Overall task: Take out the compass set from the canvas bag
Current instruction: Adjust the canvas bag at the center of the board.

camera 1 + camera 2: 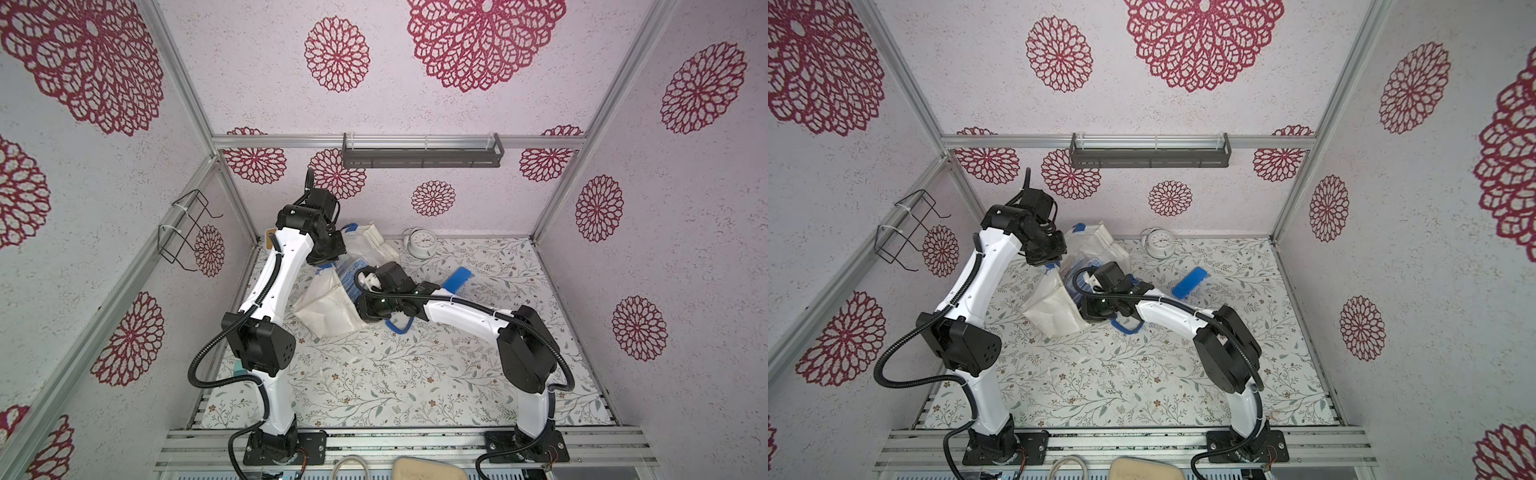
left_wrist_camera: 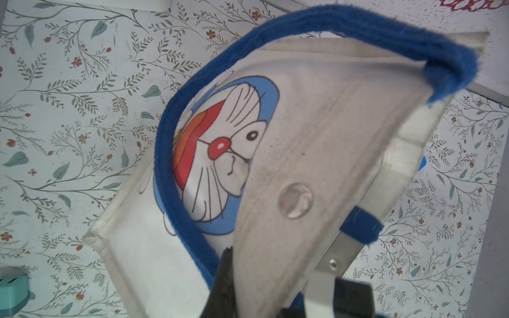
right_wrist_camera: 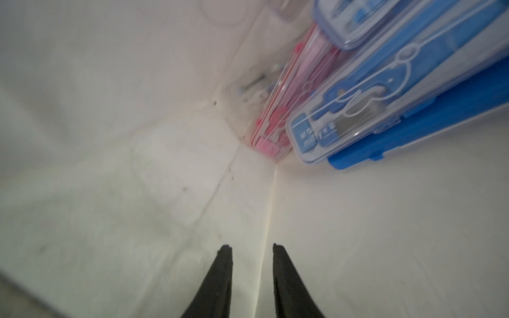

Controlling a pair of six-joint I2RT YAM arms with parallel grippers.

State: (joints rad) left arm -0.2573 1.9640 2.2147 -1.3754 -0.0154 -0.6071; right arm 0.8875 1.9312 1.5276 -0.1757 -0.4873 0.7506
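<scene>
Counter (image 1: 415, 374) with a flat printed cover of leaves and small flowers is carrying everything. The largest thing on it is the canvas bag (image 1: 328, 307), soft off-white creased cloth, sitting toward the back left with its mouth raised. Its fuzzy blue strap handle (image 2: 358, 24) is curving over a cartoon face (image 2: 225, 143) printed on the cloth. The left gripper (image 2: 278, 258) is pinching the bag's rim, its fingers closed tight on the cloth.

Inside the bag, several long flat plastic cases are leaning together in one corner. The compass set (image 3: 385, 104) is there, a clear lid over a blue tray, with more blue cases against it and a pink one (image 3: 278, 118) behind. The right gripper (image 3: 252, 247) is hanging inside the bag. Its black tapered fingers (image 3: 224, 275) are standing slightly apart, holding nothing and not touching the cases.

One more blue rectangular case (image 1: 459, 279) is lying on the counter beside the bag. A round white alarm clock (image 1: 422, 243) is sitting near the back edge.
</scene>
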